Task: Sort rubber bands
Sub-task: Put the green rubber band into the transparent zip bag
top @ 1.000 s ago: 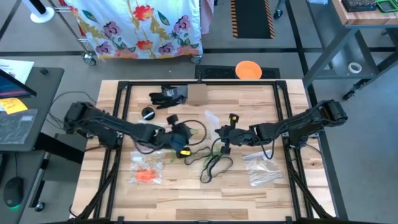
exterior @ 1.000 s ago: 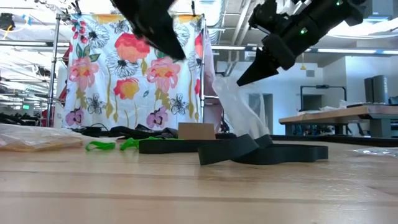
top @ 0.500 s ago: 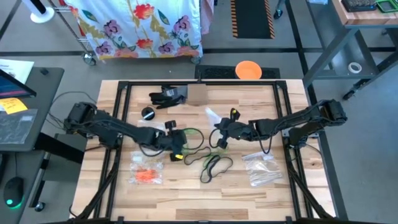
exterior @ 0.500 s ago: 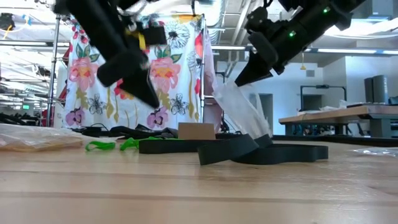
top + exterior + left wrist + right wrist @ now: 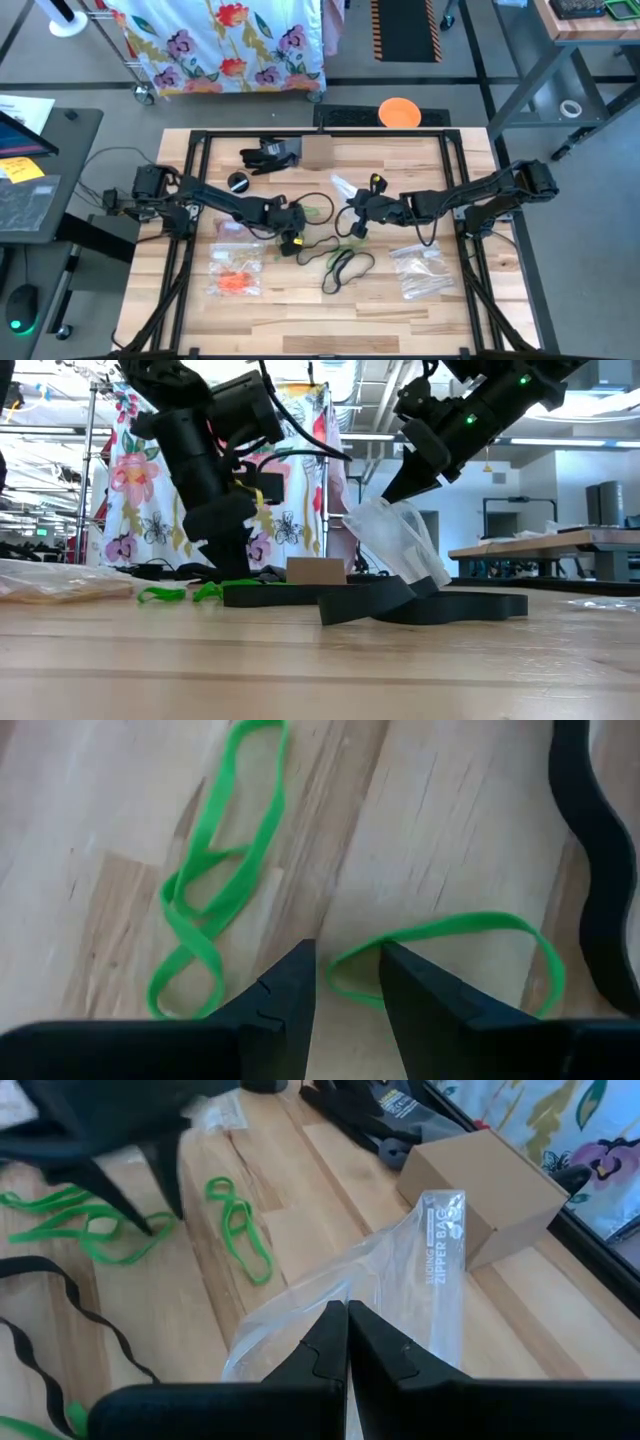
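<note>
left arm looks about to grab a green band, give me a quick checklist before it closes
1. Left gripper open with a gap between its fingers: ok.
2. Green rubber band end sits between the fingers: ok.
3. Second green band lies clear of the fingers: ok.
4. Right gripper shut on the clear zip bag, holding it up: ok.
5. Bag mouth open to receive a band: cannot tell.
6. Black band stays outside the grasp: ok.

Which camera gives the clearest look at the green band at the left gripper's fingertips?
The left wrist view: the green band lies flat by the left gripper. The high view shows only a green speck; the low view, a strip; the right wrist view, it half hidden.
</note>
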You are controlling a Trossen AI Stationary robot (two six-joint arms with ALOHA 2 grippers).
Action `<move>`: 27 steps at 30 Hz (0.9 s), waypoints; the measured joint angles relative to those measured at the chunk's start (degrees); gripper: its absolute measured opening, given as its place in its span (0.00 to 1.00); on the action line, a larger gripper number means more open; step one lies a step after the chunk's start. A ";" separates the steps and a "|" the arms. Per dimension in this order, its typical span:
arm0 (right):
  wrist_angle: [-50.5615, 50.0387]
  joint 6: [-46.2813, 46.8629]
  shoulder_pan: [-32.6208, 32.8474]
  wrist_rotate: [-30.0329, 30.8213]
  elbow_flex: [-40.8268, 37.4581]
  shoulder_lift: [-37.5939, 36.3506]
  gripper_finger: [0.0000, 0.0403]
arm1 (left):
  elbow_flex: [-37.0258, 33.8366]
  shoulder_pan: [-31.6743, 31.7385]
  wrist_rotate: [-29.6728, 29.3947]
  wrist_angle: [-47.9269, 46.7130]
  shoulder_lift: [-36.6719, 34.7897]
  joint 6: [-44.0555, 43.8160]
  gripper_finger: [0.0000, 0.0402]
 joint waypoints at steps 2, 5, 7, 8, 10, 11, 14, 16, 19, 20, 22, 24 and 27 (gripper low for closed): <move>-0.05 -0.03 0.00 -0.01 0.00 0.00 0.00 | 0.13 0.44 0.25 0.06 0.54 1.21 0.27; -0.02 -0.53 0.00 0.01 0.00 0.00 0.00 | 0.13 0.47 3.40 0.19 0.56 4.14 0.24; -0.02 -0.87 0.00 -0.01 0.00 0.00 0.00 | 0.59 -0.16 4.20 0.00 0.44 5.66 0.17; 0.00 -0.87 0.00 -0.01 0.00 0.00 0.00 | 1.07 -0.62 4.26 -0.21 0.51 6.70 0.12; 0.00 -0.87 0.00 0.00 0.00 0.00 0.00 | 2.33 -1.45 5.61 -0.33 0.68 8.62 0.03; 0.00 -0.87 0.00 -0.01 0.00 0.00 0.00 | 3.00 -1.83 5.88 -0.13 0.70 9.25 0.02; 0.02 -0.87 0.11 -0.01 0.00 0.00 0.00 | 4.95 -3.45 5.44 0.63 0.61 11.62 0.01; 0.03 -0.87 0.09 -0.01 0.00 0.00 0.00 | 6.27 -4.69 4.54 0.34 0.61 13.58 0.00; 0.06 -0.89 0.09 -0.01 0.00 0.00 0.00 | 8.70 -6.71 3.75 1.22 0.38 16.92 0.00; 0.09 -0.81 0.09 -0.01 0.00 0.00 0.00 | 9.23 -7.30 3.19 2.06 0.17 18.27 0.00; 0.45 -0.58 0.09 -0.01 0.00 0.00 0.00 | 9.81 -8.54 2.06 5.20 -0.55 21.08 0.00; 0.88 -0.42 0.38 -0.53 0.00 0.00 0.00 | 9.86 -9.33 1.66 8.04 -1.44 23.31 0.00; 2.88 0.23 0.62 -2.11 0.00 0.00 0.00 | 9.86 -10.19 1.55 9.62 -2.09 24.59 0.00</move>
